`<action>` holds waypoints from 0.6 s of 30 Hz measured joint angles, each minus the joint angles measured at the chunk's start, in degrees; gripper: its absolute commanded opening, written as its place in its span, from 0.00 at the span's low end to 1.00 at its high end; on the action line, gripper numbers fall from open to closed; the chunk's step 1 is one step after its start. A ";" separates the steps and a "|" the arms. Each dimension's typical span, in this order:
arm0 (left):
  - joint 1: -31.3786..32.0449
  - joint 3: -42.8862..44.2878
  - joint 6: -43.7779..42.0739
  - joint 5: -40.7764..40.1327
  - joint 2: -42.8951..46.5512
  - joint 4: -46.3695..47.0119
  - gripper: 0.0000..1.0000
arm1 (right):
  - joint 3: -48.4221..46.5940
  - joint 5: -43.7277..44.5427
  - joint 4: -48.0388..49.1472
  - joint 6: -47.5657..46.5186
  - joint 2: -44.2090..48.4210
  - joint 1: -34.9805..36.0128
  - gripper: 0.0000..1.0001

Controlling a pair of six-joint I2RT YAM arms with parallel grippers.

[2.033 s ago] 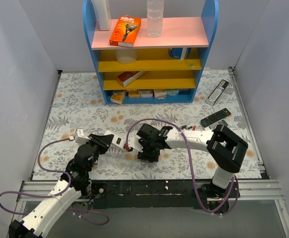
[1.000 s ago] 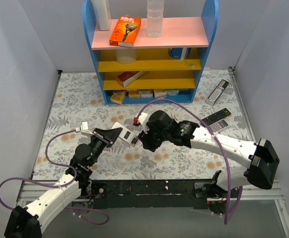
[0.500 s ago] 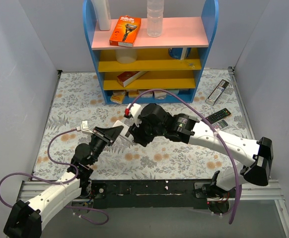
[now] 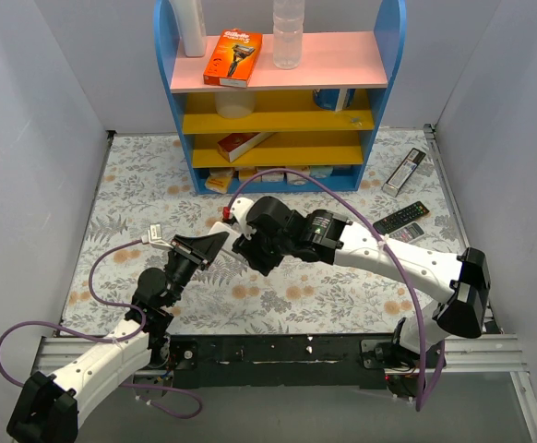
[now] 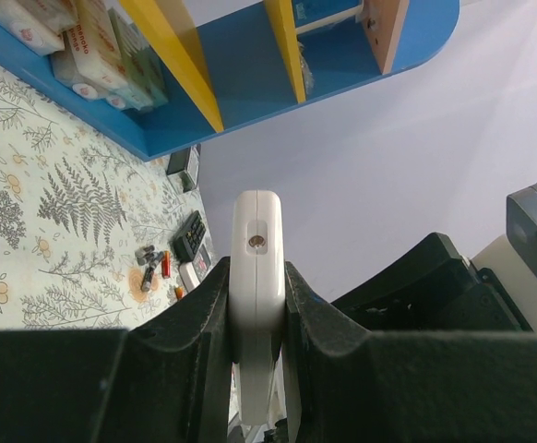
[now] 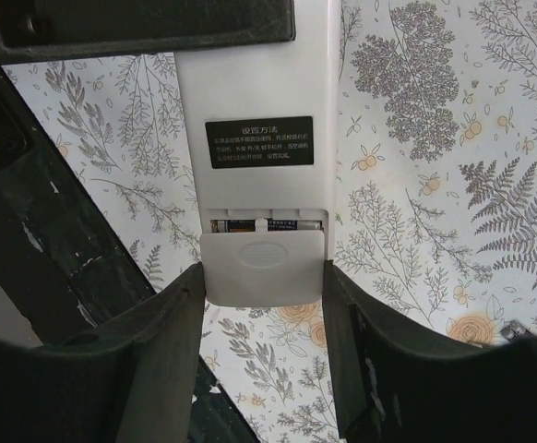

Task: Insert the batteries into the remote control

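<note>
My left gripper (image 5: 256, 281) is shut on the white remote control (image 5: 256, 249), held edge-on above the table. In the right wrist view the remote's plain back (image 6: 259, 83) shows a black label and an open compartment with batteries (image 6: 267, 224) inside. The grey-white battery cover (image 6: 262, 268) sits partly over the compartment. My right gripper (image 6: 262, 309) is closed against the cover's two sides. From above, both grippers (image 4: 208, 245) (image 4: 248, 251) meet at the remote (image 4: 229, 245). Loose batteries (image 5: 149, 269) lie on the mat.
A blue shelf unit (image 4: 282, 92) with boxes and bottles stands at the back. A black remote (image 4: 400, 219), a small white remote (image 4: 407, 233) and a silver remote (image 4: 404, 172) lie at the right. My right arm spans the middle of the floral mat (image 4: 130, 194).
Both grippers have carried the remote up and away from the near edge. My right gripper has moved left, staying at the remote's end over the last half second.
</note>
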State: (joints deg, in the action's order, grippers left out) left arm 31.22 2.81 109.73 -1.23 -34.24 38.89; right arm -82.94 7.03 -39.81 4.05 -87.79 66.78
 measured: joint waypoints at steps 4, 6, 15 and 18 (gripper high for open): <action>0.00 -0.09 0.66 0.04 -0.07 0.20 0.00 | -1.03 0.42 -0.90 0.07 -0.57 0.09 0.18; -0.11 -0.11 0.96 0.00 -0.13 0.17 0.00 | -1.31 0.42 -1.07 0.07 -0.85 0.09 0.19; -0.26 -0.31 3.15 -0.22 -0.35 -0.35 0.00 | -2.71 1.20 -2.58 -0.20 -1.95 0.22 0.24; -0.26 -0.31 3.45 -0.26 -0.46 -0.35 0.00 | -3.04 1.75 -2.91 -0.46 -2.19 0.52 0.25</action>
State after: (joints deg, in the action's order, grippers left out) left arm 30.96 2.50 113.19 -1.50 -34.70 38.54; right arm -85.97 8.78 -42.72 3.60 -89.97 67.31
